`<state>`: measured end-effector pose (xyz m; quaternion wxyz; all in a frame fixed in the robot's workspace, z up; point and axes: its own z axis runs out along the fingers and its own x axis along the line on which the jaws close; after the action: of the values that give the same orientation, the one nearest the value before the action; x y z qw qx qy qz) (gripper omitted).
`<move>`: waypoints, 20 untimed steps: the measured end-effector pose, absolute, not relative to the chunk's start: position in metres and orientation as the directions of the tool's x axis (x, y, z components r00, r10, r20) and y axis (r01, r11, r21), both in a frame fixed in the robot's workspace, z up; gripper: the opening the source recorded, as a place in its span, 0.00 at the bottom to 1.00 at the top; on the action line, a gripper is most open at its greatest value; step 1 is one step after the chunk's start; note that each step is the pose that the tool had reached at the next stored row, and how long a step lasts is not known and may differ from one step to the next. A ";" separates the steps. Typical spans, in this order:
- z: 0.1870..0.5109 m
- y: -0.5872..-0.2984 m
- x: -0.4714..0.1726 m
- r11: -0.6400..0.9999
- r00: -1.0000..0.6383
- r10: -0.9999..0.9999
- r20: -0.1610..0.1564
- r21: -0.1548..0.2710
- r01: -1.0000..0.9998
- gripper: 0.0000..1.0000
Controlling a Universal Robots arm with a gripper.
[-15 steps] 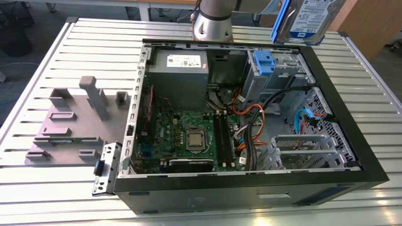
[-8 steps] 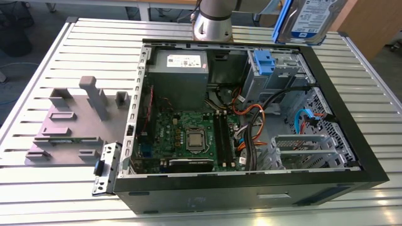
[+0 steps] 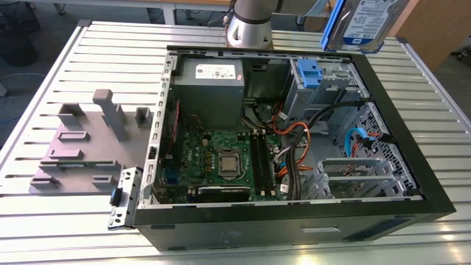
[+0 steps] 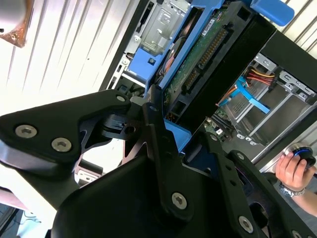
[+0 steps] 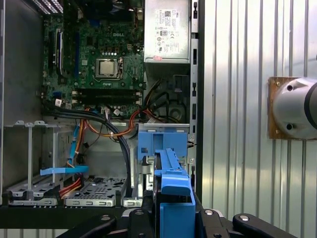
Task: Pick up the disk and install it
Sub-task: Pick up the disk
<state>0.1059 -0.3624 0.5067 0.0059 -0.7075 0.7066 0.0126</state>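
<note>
Gripper [image 4: 181, 131], black and angular, is clasping the flat silver rectangular disk [image 3: 360, 22] by its blue plastic carrier. The disk is hanging upright above the open black metal computer case [image 3: 294, 226], over its far corner.

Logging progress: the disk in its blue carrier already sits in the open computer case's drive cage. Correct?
Not seated: the disk in its blue carrier hangs above the drive cage of the open computer case, clamped by the gripper. The exterior view shows it.

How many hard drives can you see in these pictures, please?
1: the silver rectangular hard drive in a blue plastic carrier, gripped by the tool above the grey metal drive cage; others may be hidden inside.
</note>
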 end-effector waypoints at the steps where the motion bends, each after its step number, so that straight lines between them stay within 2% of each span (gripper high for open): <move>1: 0.507 -0.362 0.106 -0.001 0.001 -1.000 -0.026 0.009 -1.000 0.37; 20: 0.507 -0.362 0.115 -0.001 0.001 -1.000 -0.026 0.009 -1.000 0.37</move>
<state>0.1147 -0.3624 0.5066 0.0059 -0.7075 0.7066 0.0126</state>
